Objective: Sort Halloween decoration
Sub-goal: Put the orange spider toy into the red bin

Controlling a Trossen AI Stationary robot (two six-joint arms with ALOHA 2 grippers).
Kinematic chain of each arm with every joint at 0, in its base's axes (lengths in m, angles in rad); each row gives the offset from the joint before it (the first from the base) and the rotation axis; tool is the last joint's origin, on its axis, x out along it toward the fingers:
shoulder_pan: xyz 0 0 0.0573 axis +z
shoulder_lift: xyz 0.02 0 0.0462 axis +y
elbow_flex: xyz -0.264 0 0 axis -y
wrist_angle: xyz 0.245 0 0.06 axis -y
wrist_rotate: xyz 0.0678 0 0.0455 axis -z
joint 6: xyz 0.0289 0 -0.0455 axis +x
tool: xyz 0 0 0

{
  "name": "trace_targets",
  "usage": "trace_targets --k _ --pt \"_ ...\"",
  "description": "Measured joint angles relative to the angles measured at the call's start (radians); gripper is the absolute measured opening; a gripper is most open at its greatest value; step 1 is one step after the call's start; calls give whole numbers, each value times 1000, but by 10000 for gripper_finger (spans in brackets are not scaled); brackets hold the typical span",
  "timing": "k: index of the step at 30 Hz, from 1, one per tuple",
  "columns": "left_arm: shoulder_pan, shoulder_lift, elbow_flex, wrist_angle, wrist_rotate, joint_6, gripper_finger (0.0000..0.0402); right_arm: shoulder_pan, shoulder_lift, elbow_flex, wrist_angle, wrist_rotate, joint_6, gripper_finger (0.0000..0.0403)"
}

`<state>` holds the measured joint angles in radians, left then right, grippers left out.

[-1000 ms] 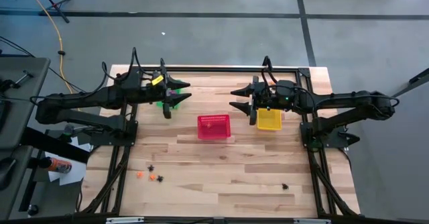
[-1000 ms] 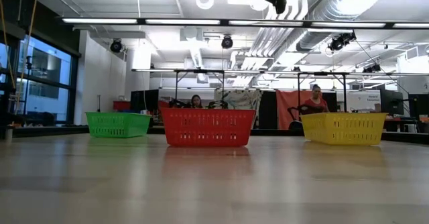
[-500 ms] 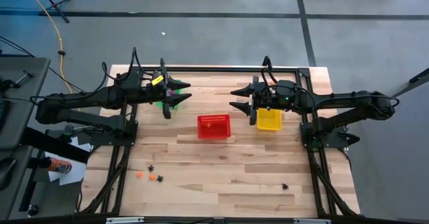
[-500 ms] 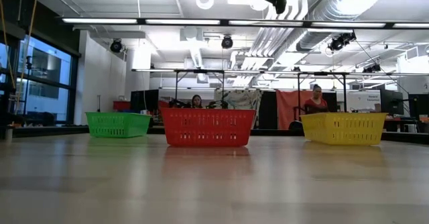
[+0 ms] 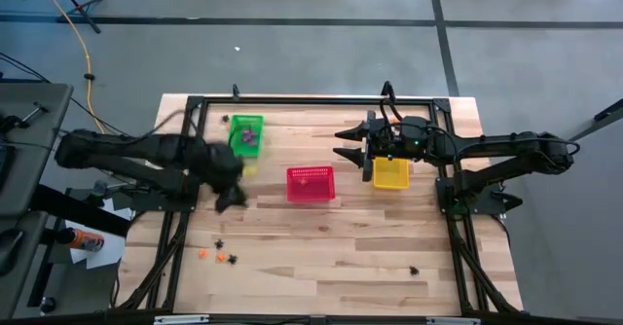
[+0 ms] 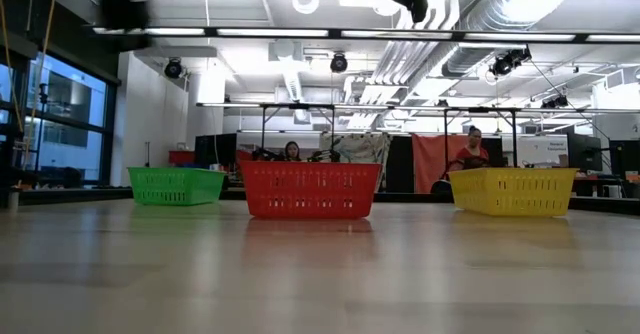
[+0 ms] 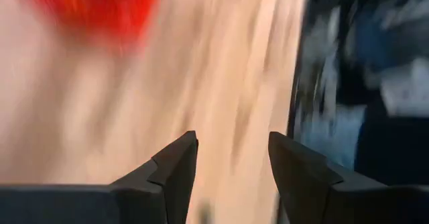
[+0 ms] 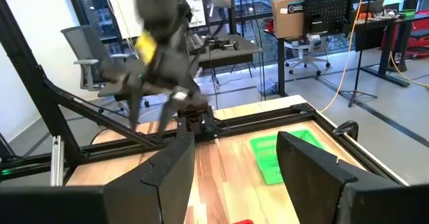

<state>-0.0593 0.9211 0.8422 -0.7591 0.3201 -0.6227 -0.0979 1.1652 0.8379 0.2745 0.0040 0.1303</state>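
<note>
The Halloween decoration is tiny trinkets. Purple ones (image 5: 249,136) lie in the green basket (image 5: 235,140) at the far left. Orange ones (image 5: 201,254) and black ones (image 5: 233,259) lie loose on the wood near the front left, and another black one (image 5: 414,270) lies front right. My left gripper (image 5: 232,198), blurred, hangs open over bare wood between the green basket and the loose trinkets, tipped downward; the left wrist view shows nothing between its fingers (image 7: 175,167). My right gripper (image 5: 343,142) stands open and level, high beside the yellow basket (image 5: 391,175), holding nothing.
The red basket (image 5: 311,183) stands at the table's middle, between green and yellow; in the low view all three stand in a row (image 6: 310,189). A small dark piece (image 5: 225,119) lies by the far frame rail. People show in the room behind the table.
My left gripper has swung from above the green basket toward the table's near edge and downward, tipping its fingers down and rolling, still open. The green basket with its purple trinkets is now uncovered. The baskets have not moved.
</note>
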Motion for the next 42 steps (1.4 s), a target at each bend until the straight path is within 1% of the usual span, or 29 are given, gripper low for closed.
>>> trace_targets --k 2,4,8,11,13,16,19,26,28,37,40,42 --pt "-107 0 -24 -91 14 -115 172 -3 0 0 -2 0 0 204" --pt "-215 0 -62 -129 12 -267 172 -9 0 0 -3 0 0 204" --pt "-431 1 -151 -110 -9 -574 172 -23 0 0 -8 0 0 204" --pt "-583 27 -214 -79 -42 -763 172 -34 0 0 -9 0 0 204" --pt "-672 56 -241 -45 -66 -862 172 -40 0 0 -13 0 0 204" --pt "-768 122 -256 11 -101 -904 172 -49 0 0 -21 0 0 204" --pt "-803 194 -250 26 -110 -911 172 -55 0 0 -25 0 0 204" --pt "-817 360 -224 28 -108 -908 172 -55 0 0 -31 1 0 204" --pt "-822 403 -224 54 -107 -905 172 -55 0 0 -32 1 0 204" --pt "-845 550 -218 50 -111 -893 172 -55 0 0 -48 1 27 204" --pt "-845 569 -214 47 -112 -891 162 -55 0 0 -52 1 27 204" --pt "-846 569 -215 50 -121 -886 140 -55 0 0 -53 1 26 204"
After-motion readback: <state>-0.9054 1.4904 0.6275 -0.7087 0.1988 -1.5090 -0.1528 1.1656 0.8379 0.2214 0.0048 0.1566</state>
